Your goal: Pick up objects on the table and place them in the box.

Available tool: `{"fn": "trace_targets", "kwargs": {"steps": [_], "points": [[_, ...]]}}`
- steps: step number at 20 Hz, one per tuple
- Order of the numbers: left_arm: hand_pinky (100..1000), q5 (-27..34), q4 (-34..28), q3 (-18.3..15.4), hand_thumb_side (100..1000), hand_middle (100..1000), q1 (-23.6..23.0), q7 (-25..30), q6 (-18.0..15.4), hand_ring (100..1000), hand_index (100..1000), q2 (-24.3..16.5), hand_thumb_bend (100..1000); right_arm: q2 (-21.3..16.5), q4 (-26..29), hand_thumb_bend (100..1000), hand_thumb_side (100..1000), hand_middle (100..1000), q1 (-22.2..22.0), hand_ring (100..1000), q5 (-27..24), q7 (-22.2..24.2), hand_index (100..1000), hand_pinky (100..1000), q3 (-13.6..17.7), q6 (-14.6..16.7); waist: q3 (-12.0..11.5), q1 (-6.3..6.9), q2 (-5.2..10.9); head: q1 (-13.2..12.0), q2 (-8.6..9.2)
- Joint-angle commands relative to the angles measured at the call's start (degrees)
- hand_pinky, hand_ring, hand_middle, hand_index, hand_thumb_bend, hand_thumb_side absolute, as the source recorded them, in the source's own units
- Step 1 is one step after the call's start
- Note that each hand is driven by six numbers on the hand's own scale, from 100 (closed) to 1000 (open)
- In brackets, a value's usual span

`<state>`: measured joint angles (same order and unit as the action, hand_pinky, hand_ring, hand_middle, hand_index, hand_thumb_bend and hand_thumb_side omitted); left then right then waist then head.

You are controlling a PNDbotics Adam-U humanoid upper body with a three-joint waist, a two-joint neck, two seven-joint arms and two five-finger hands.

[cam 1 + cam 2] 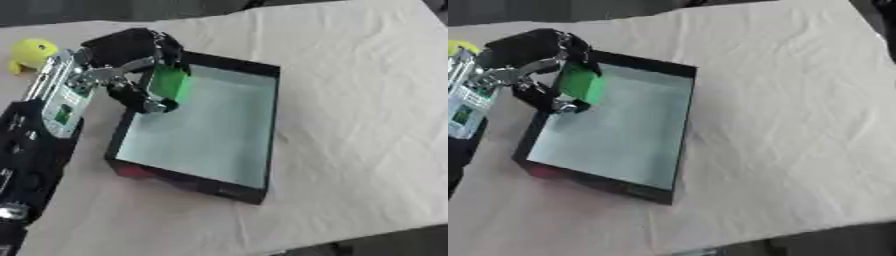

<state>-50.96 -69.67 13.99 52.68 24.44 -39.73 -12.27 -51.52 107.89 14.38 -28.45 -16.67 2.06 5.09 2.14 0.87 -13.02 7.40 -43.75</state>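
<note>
left robot hand clamped on green plastic block above empty black box | yellow round toy remained on bench at 10 o'clock

We see a bright green block against a black and silver robot left hand, above a shallow black-walled box with a pale grey-green floor. A yellow rounded toy sits on a plain beige tablecloth.
</note>
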Motion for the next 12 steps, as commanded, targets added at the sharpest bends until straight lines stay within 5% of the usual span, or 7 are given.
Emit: {"fn": "trace_targets", "kwargs": {"steps": [1,4,8,12], "points": [[622,-0.47,0.05,0.2,100,460,1.05,4.85,-6.94,524,601,0.59,300,-3.02,0.52,100,441,971,0.5,947,0.76,-0.1,864,994,0.43,0.44,0.52,-0.47,0.59,-0.42,-0.05],[739,-0.44,0.55,0.67,152,622,0.75,4.16,-7.42,654,768,1.01,436,-2.83,0.16,100,442,972,0.78,947,0.89,-0.16,864,995,0.33,0.37,0.88,-0.48,0.5,-0.24,-0.08],[889,-0.71,1.24,0.64,596,832,0.43,5.77,-8.29,825,907,0.94,597,-2.33,-0.17,100,446,973,0.99,948,0.77,-0.1,865,996,0.27,0.27,0.63,-0.43,0.54,-0.01,-0.14],[899,-1.09,0.91,-0.24,645,850,0.2,6.18,-7.35,836,925,0.72,675,-1.87,-0.48,100,451,974,0.92,949,0.6,-0.02,865,997,0.24,0.09,0.3,-0.42,0.57,0.25,-0.24]]}}
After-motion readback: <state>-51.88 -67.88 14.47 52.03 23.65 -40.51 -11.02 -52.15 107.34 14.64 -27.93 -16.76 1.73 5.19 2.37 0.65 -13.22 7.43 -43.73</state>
